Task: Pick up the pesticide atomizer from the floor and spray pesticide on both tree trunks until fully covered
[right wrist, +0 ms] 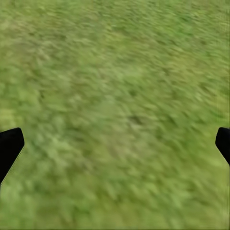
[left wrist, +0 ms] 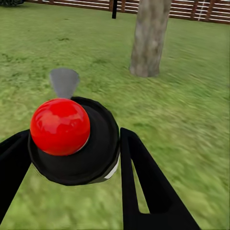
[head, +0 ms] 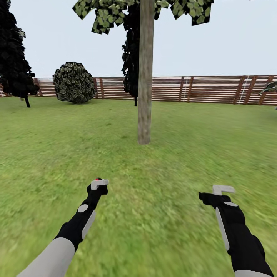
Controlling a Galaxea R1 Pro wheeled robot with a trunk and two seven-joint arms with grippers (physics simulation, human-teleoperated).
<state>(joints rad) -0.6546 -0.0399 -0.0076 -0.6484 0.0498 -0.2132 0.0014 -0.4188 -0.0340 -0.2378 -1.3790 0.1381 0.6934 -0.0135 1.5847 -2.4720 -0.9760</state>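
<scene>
**A:** Where's your pesticide atomizer (left wrist: 74,139) right now?

**B:** You have it in your left gripper (head: 99,184). In the left wrist view the round black body with its red ball top sits low and left of centre, a grey nozzle cone poking out beyond it, and the two black fingers (left wrist: 143,187) press against it on either side. From the head camera you only catch a red speck at the gripper tip, lower left of centre.

**A:** And your right gripper (head: 220,191)?

**B:** You carry nothing in it. It sits at the lower right of the head view, and in its wrist view the two fingertips (right wrist: 9,146) show only at the far left and right edges, spread wide, with blurry green grass (right wrist: 115,96) between them.

**A:** What's ahead of you?

**B:** A tree trunk (head: 145,73), grey-brown and mottled, stands upright just right of centre in the upper half of the head view, well apart from both your grippers. Blocky green leaves (head: 111,13) hang along the top edge. The same trunk appears at the upper right of centre in the left wrist view, beyond the nozzle.

**A:** Anything else around you?

**B:** A brown slat fence (head: 207,89) runs across the back, a round bush (head: 74,82) stands before it at upper left, and a near-black cypress (head: 13,57) fills the left edge. A second dark cypress (head: 131,57) stands just behind the trunk.
</scene>
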